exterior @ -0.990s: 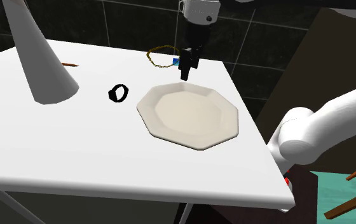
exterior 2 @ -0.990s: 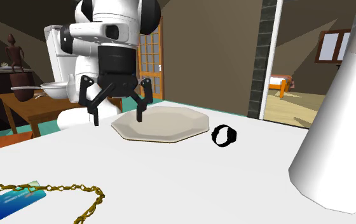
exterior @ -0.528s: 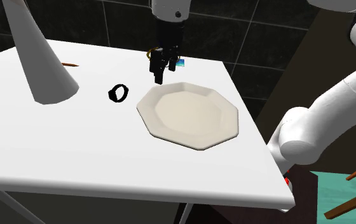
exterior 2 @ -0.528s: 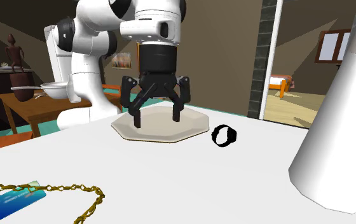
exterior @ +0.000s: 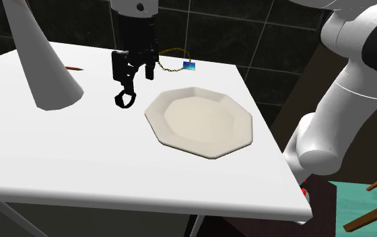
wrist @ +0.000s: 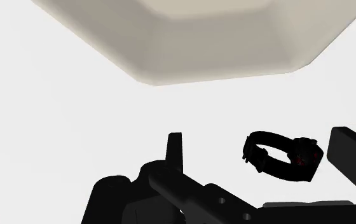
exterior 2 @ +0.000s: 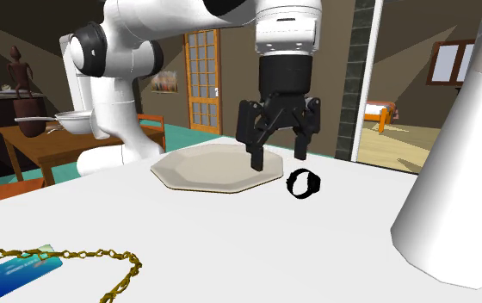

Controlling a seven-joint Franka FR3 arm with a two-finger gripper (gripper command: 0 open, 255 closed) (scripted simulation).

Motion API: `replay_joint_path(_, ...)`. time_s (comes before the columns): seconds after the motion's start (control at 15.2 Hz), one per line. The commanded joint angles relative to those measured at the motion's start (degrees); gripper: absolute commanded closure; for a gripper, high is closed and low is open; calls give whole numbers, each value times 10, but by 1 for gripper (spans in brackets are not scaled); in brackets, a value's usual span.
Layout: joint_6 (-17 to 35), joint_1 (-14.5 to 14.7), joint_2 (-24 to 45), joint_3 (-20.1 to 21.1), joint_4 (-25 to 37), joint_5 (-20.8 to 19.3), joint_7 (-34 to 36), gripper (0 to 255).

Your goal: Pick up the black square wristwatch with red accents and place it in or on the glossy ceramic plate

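Observation:
The black wristwatch (exterior: 124,99), a small band with a square face and red marks (wrist: 285,156), lies on the white table beside the plate's edge. The pale eight-sided plate (exterior: 199,121) sits toward the shoulder view's right with nothing on it. My gripper (exterior: 134,78) hangs open just above the watch and does not touch it. In the second exterior view the gripper (exterior 2: 279,157) is a little above the watch (exterior 2: 304,183) and slightly toward the plate (exterior 2: 216,166). In the wrist view the watch lies between the fingers (wrist: 174,149), closer to one of them.
A tall white cone (exterior: 42,60) stands at the shoulder view's left, near the watch. A gold chain (exterior 2: 76,256) and a blue card (exterior 2: 11,274) lie at the table's far side from the stand. The table edge runs close behind the plate.
The gripper has swung from over the plate's far rim toward the shoulder view's left and now hangs over the watch. It stayed open. The watch and plate have not moved.

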Motion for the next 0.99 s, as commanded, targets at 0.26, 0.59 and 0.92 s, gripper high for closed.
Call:
replay_joint_path(0.26, 5, 21, 62, 15, 49, -22, 27, 0)
replay_joint_path(0.59, 43, 18, 54, 14, 4, -18, 24, 0)
replay_joint_path(0.92, 43, 18, 54, 14, 4, -18, 24, 0)
